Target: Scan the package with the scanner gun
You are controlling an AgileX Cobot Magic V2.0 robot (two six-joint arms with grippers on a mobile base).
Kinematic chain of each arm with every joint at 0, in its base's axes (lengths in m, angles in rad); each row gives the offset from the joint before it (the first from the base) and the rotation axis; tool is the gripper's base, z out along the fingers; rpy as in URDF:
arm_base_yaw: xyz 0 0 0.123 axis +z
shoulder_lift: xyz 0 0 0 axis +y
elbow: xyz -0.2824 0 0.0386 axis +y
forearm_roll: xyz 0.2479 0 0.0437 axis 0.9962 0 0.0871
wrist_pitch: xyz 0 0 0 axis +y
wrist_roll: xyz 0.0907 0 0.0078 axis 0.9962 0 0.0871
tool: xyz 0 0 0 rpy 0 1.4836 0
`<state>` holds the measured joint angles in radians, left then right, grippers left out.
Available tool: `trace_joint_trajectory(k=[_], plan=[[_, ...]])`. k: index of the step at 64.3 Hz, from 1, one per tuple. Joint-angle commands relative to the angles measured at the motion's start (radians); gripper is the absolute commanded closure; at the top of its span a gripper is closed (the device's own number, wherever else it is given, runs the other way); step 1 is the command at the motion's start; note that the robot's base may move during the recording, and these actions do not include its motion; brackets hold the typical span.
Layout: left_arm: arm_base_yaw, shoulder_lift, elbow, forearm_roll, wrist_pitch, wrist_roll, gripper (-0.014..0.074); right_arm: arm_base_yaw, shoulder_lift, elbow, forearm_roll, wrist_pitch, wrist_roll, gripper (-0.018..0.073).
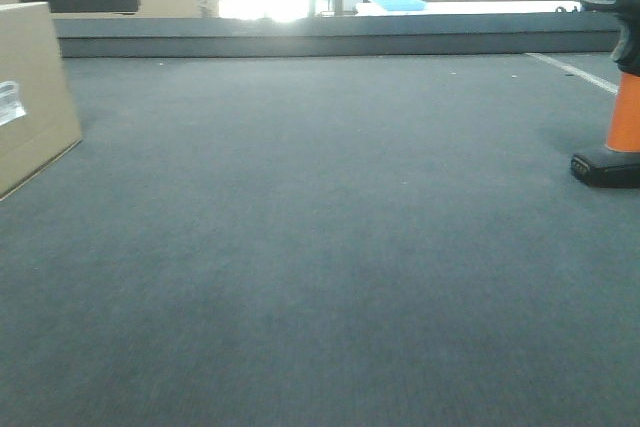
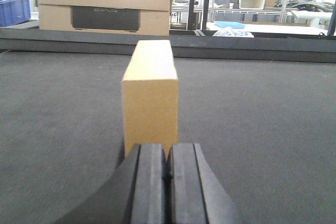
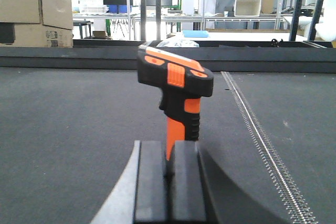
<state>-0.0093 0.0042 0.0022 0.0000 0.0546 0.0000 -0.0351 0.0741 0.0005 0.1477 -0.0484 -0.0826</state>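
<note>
While both pairs of fingers sit pressed together with nothing between them, neither task item is in hand. The left fingers (image 2: 152, 182) are clenched pad to pad and point at the package (image 2: 150, 98). It stands on a narrow edge on the dark bench (image 2: 262, 129) just ahead of them, slim end toward the left wrist camera. The right fingers (image 3: 186, 182) are likewise clenched and empty, aimed at the scanner gun (image 3: 176, 85). The gun stands upright on its foot just beyond them, head tilted, orange handle rising behind the fingertips. In the front view the package is at the far left, its white label (image 1: 10, 102) on the face that shows there, and the scanner gun is at the far right, well apart from it.

The main risk, as I judge it, is an approach with the fingers shut, since either pair moving forward as it is would push rather than grasp. The package on its edge looks easy to tip flat, perhaps label-down. The scanner gun looks top-heavy on its small foot and could topple or spin out of line. A grip that covers the label would hide it from the scan.
</note>
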Motion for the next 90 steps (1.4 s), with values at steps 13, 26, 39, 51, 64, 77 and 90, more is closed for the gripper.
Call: trace_joint_trajectory(k=[13,26,39,51,64,77,90], plan=[[0.003,-0.004,-0.002,0.000,-0.019,-0.012,0.0707,-0.003,-0.005,0.000,-0.001,-0.026,-0.005,0.0713],[0.003,-0.004,-0.002,0.000,-0.019,-0.012,0.0707,-0.003,-0.005,0.000,-0.001,-0.026,-0.005,0.0713],[0.003,-0.004,-0.002,0.000,-0.019,-0.012,0.0707,-0.003,-0.005,0.000,-0.001,-0.026,-0.005,0.0713],[0.003,-0.004,-0.002,0.000,-0.019,-0.012,0.0707,-0.003,-0.005,0.000,-0.001,-0.026,-0.005,0.0713],[0.003,-0.004,-0.002,0.000,-0.019,-0.012,0.0707,-0.003,-0.005,0.000,-0.001,-0.026,-0.005,0.0713],[0.003,-0.004,-0.002,0.000,-0.019,-0.012,0.0707,-0.003,-0.005,0.000,-0.001,-0.026,-0.005,0.0713],[0.003,-0.004,-0.002,0.000,-0.030,-0.012,0.0707,-0.003,-0.005,0.000,-0.001,-0.026,-0.005,0.0713]])
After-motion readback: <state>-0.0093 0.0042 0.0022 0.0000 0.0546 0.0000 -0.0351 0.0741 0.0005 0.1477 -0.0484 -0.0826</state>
